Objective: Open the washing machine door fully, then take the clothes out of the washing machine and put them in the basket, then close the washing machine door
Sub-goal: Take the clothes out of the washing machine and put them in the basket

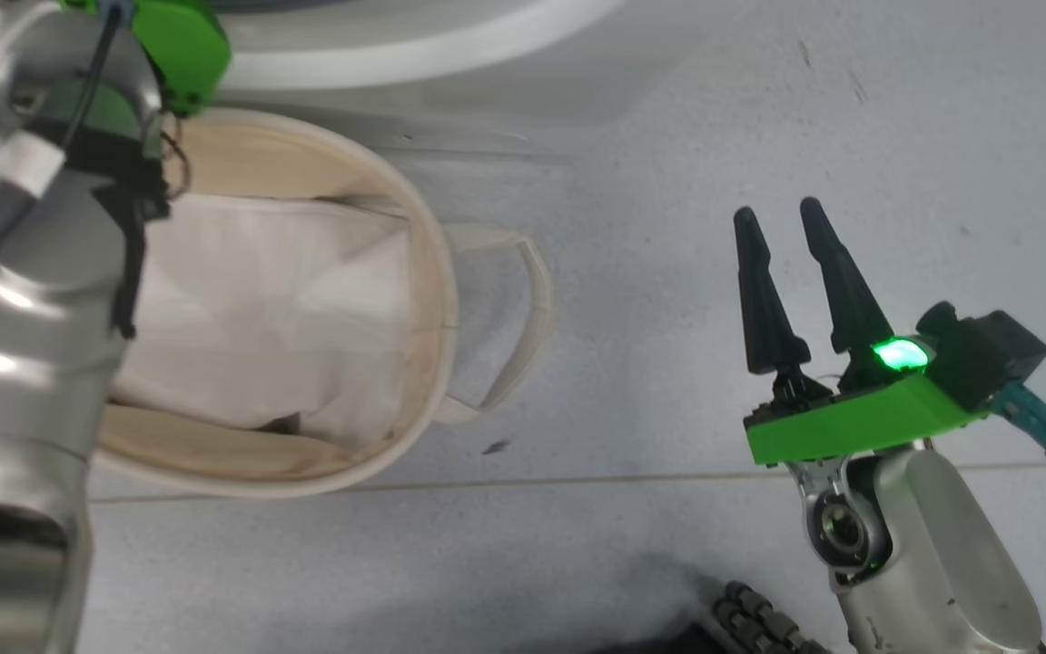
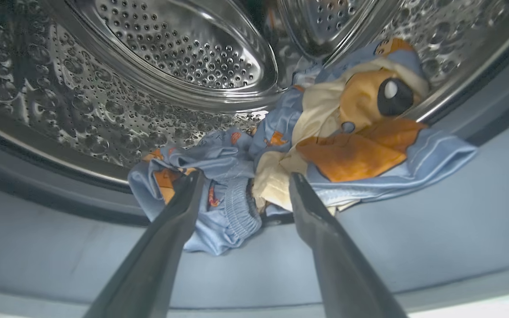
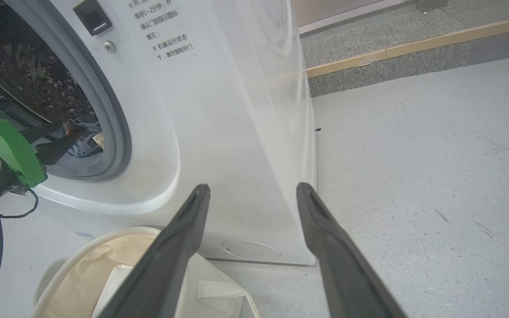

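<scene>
Down on the grey floor (image 1: 668,136), seen from the head camera, the basket (image 1: 447,300) sits at the left with a flat white sheet (image 1: 278,309) lying inside it and one loop handle (image 1: 537,282) sticking out toward the middle. The silvery left arm (image 1: 14,363) crosses over the basket's left side. Well apart to the right, the right gripper (image 1: 779,213) hovers over bare floor with its two dark fingers spread and nothing between them. Looking along the left wrist, the left gripper (image 2: 244,177) points into a steel drum (image 2: 179,48). Its fingers are wide apart and their tips are at the near edge of the clothes (image 2: 351,150). That light-blue bundle with orange and cream print lies at the drum's mouth, spilling over the lip onto the grey rubber ring (image 2: 435,229). The fingers pinch nothing, and I cannot tell whether the tips touch the fabric. From the right wrist, the spread fingers frame the lower front corner of the washing machine (image 3: 219,132), a white box with printed labels (image 3: 166,35) near the top. At the left of that view the left gripper reaches into the round opening, with blue fabric just beyond its tips, and the basket stands on the floor just below the opening, close against the machine's front.
</scene>
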Tool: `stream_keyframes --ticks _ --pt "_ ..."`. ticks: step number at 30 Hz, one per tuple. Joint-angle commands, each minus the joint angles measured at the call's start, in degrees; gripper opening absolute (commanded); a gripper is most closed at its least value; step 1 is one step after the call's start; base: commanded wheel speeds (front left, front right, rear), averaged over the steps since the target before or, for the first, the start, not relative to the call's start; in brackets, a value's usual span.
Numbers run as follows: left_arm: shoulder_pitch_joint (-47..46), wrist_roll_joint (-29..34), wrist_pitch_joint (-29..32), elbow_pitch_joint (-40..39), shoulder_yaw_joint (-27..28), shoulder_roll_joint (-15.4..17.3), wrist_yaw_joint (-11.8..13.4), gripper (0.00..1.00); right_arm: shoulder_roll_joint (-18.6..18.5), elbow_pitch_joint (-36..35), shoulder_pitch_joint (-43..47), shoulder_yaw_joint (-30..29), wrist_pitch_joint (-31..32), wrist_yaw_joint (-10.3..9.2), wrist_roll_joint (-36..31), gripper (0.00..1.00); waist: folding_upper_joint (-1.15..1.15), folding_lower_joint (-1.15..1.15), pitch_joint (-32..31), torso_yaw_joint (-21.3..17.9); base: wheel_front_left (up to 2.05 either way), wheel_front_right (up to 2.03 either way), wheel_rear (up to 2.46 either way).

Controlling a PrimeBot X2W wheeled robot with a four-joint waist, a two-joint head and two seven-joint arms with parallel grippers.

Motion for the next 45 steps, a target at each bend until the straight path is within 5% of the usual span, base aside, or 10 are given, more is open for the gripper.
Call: stream_keyframes --ticks 1,15,27,29,45 --pt "-2.64 1.10 0.53 -0.92 0.40 2.83 0.30 1.00 0.05 -1.98 0.18 1.31 -0.70 0.06 0.46 1.00 0.00 -0.01 1.05 -0.96 0.00 0.00 0.00" --pt "-13.94 6.99 5.24 11.13 -4.42 6.73 3.11 1.00 0.05 -2.27 -0.63 0.74 -0.70 0.06 1.25 1.00 0.00 -0.01 3.94 -2.47 0.00 0.00 0.00" --pt "-18.07 6.98 3.24 16.33 -5.79 7.62 4.84 1.00 0.05 -2.73 -1.48 0.97 -0.70 0.06 0.80 1.00 0.00 -0.01 6.54 -2.83 0.00 0.00 0.00" --pt "-18.07 6.24 3.18 17.21 -5.52 7.54 4.44 0.00 0.05 -2.69 -1.52 0.94 -0.70 0.06 0.75 1.00 0.00 -0.01 6.75 -2.90 0.00 0.00 0.00" --pt "-16.12 -0.27 -12.21 14.40 -3.37 3.79 4.56 0.00 0.05 -3.05 -1.24 0.44 -0.70 0.06 -0.56 1.00 0.00 -0.01 2.44 -0.39 0.00 0.00 0.00"
